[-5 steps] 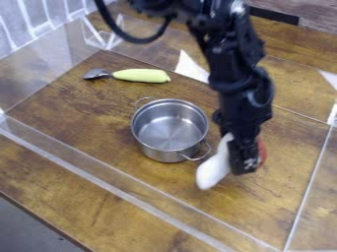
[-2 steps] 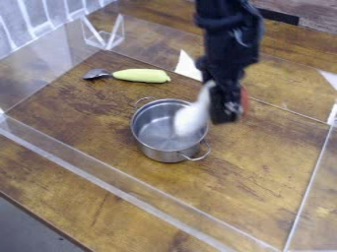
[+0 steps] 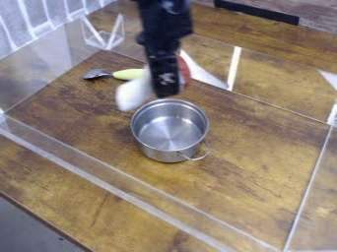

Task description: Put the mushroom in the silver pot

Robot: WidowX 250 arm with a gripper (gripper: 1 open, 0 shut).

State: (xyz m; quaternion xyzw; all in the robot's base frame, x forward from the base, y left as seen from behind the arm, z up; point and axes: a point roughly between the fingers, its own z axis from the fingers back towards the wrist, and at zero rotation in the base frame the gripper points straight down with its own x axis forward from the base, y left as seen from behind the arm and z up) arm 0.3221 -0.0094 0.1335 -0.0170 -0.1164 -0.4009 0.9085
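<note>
Colours here: the silver pot point(image 3: 170, 131) is shiny steel with a pale reflective inside. The mushroom point(image 3: 133, 94) shows up as a blurry white stem. The gripper point(image 3: 164, 77) is black. The table point(image 3: 79, 138) is brown woodgrain, and there's a metal utensil with a yellow-green handle point(image 3: 126, 74).

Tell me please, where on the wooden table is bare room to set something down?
The wood to the right of the silver pot, up to the clear wall, is bare. So is the strip in front of the pot. Behind and left of the pot is crowded: the tool holds the mushroom there, near the yellow-green utensil handle.
</note>
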